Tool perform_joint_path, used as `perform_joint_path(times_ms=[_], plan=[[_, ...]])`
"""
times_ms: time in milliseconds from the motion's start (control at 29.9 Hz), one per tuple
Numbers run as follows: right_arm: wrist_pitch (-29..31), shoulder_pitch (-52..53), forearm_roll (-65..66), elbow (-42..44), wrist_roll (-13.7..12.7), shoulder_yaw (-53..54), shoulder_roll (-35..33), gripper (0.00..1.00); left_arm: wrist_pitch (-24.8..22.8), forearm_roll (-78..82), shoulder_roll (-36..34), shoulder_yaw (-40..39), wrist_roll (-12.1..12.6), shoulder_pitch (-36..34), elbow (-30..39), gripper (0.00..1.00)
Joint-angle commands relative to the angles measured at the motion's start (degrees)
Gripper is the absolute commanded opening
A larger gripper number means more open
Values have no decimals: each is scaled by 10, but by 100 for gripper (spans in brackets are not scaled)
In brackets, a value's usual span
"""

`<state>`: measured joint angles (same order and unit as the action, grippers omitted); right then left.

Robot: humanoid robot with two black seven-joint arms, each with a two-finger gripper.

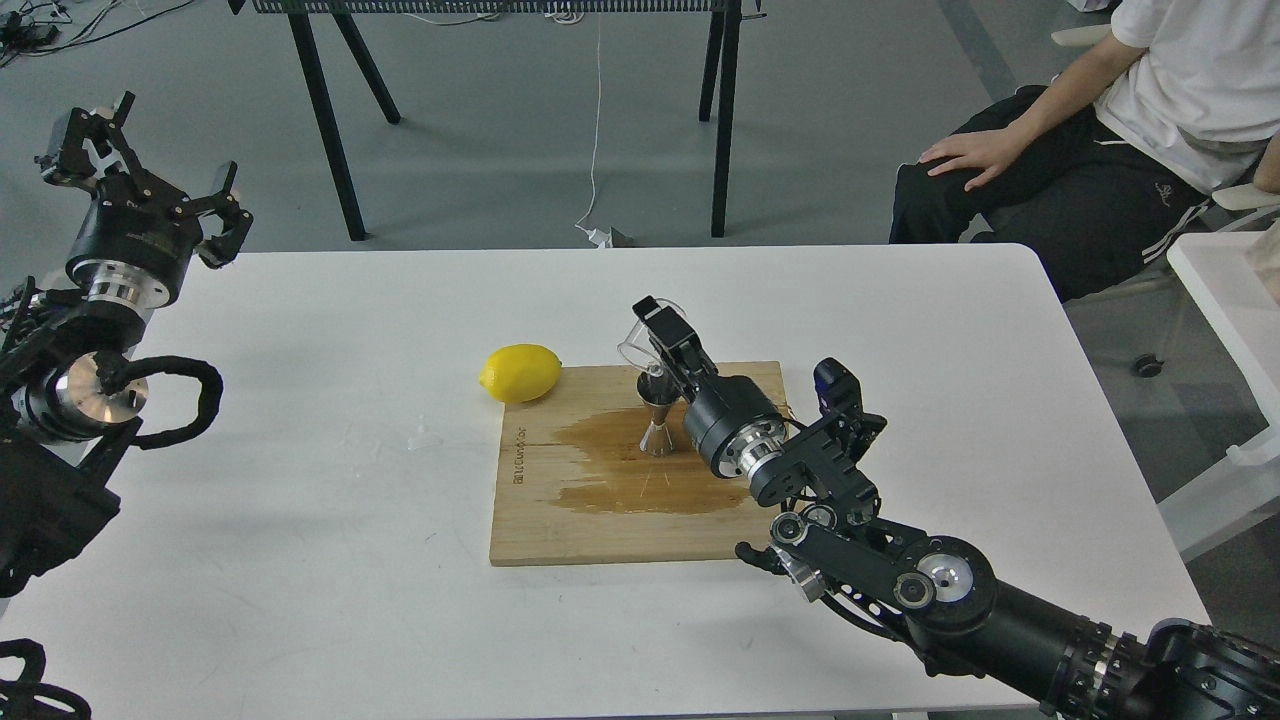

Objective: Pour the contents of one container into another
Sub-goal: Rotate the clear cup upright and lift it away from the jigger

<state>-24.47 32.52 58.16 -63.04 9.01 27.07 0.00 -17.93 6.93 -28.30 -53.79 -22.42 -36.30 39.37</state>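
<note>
My right gripper is shut on the small clear glass cup, which is tipped over to the left with its mouth just above the top cone of the steel jigger. The jigger stands upright on the wooden cutting board, in the middle of a dark wet stain. My left gripper hangs open and empty far off at the table's left edge, well away from both.
A yellow lemon lies at the board's far left corner. A few water drops sit on the white table left of the board. A seated person is beyond the far right corner. Black table legs stand behind.
</note>
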Motion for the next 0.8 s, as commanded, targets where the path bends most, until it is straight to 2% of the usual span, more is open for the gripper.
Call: perform_joint_path(times_ms=[0,134,267,702,769], plan=[[-1,0,0,-3,0,0,0,33,0,-1,0,0,0,0,0,100],[-8,-6,-4,-23,5,6,0,33,0,-1,0,0,0,0,0,100],[-8,-19,-24,-63,-2,39,0,33,0,-1,0,-1,0,2,0,100],[2,-68,-282,-117,-7,210,-4,33,0,-1,1,-1,0,2,1,100],[3,-74,-340,-118,-18,241,-7,33,0,-1,1,-1,0,2,1,100]])
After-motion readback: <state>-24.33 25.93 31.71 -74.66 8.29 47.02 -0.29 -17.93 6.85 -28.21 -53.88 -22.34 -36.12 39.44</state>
